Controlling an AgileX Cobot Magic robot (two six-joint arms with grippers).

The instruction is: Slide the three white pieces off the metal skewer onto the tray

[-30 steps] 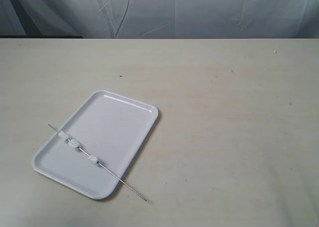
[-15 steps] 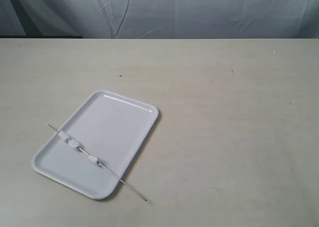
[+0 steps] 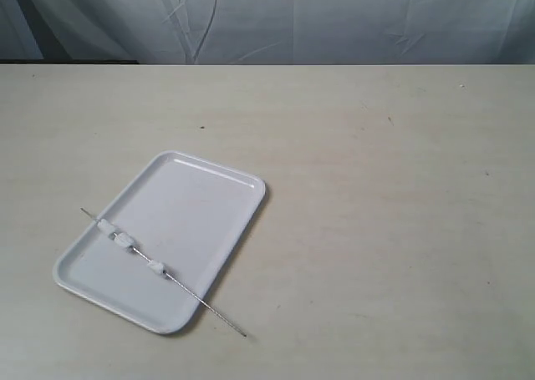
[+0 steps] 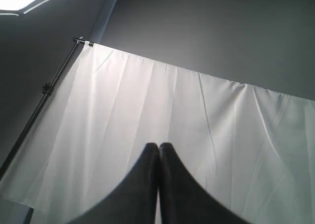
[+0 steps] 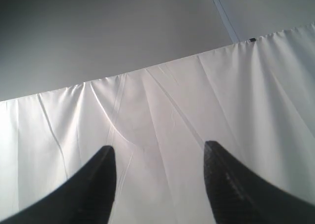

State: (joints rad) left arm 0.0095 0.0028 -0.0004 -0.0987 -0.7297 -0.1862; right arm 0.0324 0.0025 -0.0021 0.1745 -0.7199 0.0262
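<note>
A glossy white tray (image 3: 192, 205) lies at an angle on the left half of the table in the exterior view. Across its near end rests the thin metal skewer (image 3: 209, 306), its point past the tray's rim on the table. Three white pieces are threaded on it: one (image 3: 106, 225), a second (image 3: 123, 241) and a third (image 3: 156, 269). Neither arm shows in the exterior view. My left gripper (image 4: 158, 146) is shut on nothing and faces a white curtain. My right gripper (image 5: 159, 150) is open with nothing between its fingers, also facing the curtain.
The beige table (image 3: 376, 230) stretches to the right of the tray with a few small dark specks (image 3: 201, 128). A white curtain (image 3: 334, 21) hangs behind its far edge. A dark stand pole (image 4: 47, 88) holds the curtain in the left wrist view.
</note>
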